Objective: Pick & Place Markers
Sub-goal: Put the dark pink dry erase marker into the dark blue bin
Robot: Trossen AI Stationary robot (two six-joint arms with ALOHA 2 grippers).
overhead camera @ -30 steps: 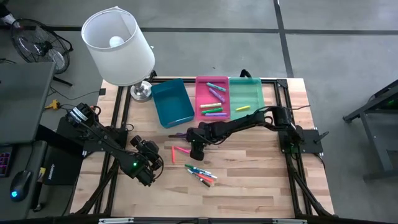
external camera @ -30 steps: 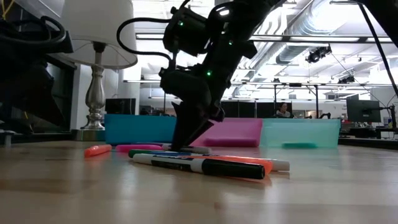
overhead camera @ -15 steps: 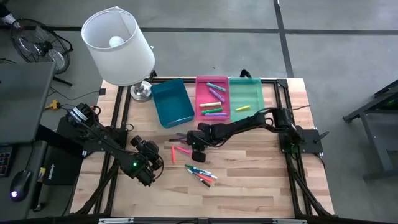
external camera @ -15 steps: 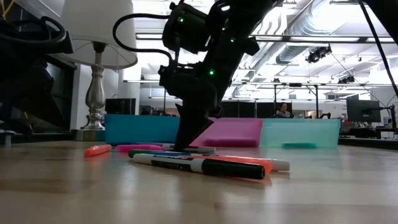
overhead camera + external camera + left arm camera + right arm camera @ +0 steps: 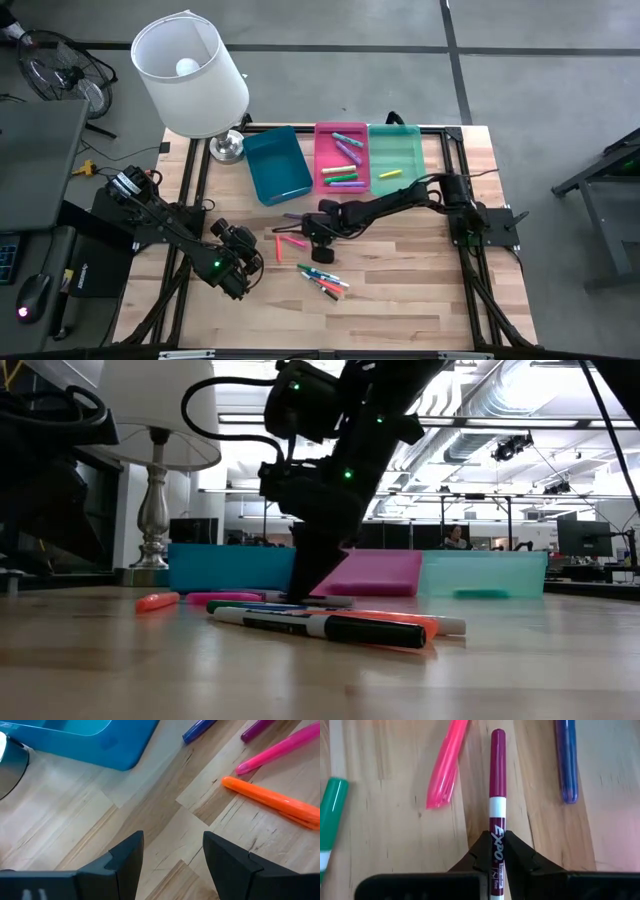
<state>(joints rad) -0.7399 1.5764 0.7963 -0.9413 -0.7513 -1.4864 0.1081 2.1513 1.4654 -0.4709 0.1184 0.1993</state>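
Several markers lie loose on the wooden table (image 5: 400, 260): an orange and a pink one (image 5: 290, 242) at mid-table, and a mixed cluster (image 5: 322, 280) nearer the front. My right gripper (image 5: 495, 857) (image 5: 317, 243) (image 5: 303, 594) points steeply down at mid-table, shut on a magenta-and-white marker (image 5: 497, 780). Beside that marker lie a pink highlighter (image 5: 447, 765), a blue marker (image 5: 566, 765) and a green one (image 5: 331, 820). My left gripper (image 5: 172, 865) (image 5: 256, 257) waits open, low over the table's left front, near an orange marker (image 5: 270, 802). My right gripper pinches the magenta marker's white barrel (image 5: 496, 827) between its two fingers, near the middle, just below the magenta cap. The fingers come from above, slanting down, and lie across the marker. The marker points away from the gripper, level with the tabletop; I cannot tell whether it is lifted clear.
Three trays stand side by side at the table's far edge: blue (image 5: 278, 165), pink (image 5: 325, 150) with several markers in it, green (image 5: 400, 150) with a yellow one. A white-shaded lamp (image 5: 190, 75) stands at the far left corner. Bare wood lies to the right front.
My right gripper has shut on the magenta marker; in the low view its fingers have drawn together. It has also rolled a little about its own axis. The marker has stayed about where it lay.
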